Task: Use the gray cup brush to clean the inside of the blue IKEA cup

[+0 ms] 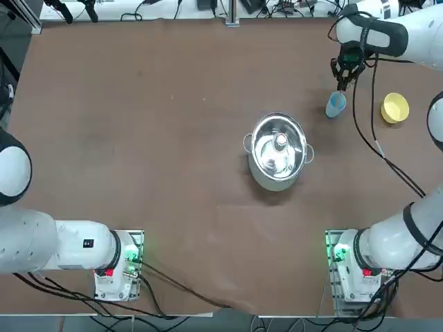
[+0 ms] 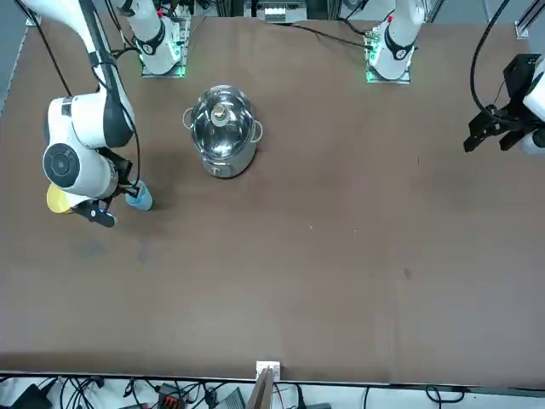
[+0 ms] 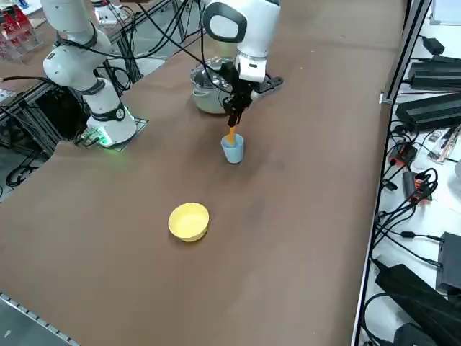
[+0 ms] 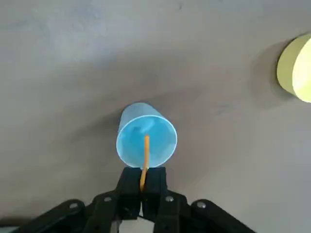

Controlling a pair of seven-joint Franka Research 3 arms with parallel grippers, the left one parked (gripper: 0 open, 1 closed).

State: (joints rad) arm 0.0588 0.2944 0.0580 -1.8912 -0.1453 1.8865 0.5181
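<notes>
The blue IKEA cup (image 4: 146, 141) stands upright on the brown table, also seen in the top view as the blue IKEA cup (image 1: 336, 104) and in the side view as the blue IKEA cup (image 3: 233, 149). My right gripper (image 4: 142, 183) hangs right above its rim, shut on the gray cup brush (image 4: 145, 155), a thin orange stick. The brush (image 3: 231, 135) points down into the cup's mouth. In the front view the cup (image 2: 140, 198) peeks out beside the right gripper (image 2: 119, 194).
A yellow bowl (image 1: 394, 108) sits on the table close to the cup, toward the robot's right. The steel pot (image 1: 278, 150) with two handles stands near the table's middle. A black cable hangs from the right arm.
</notes>
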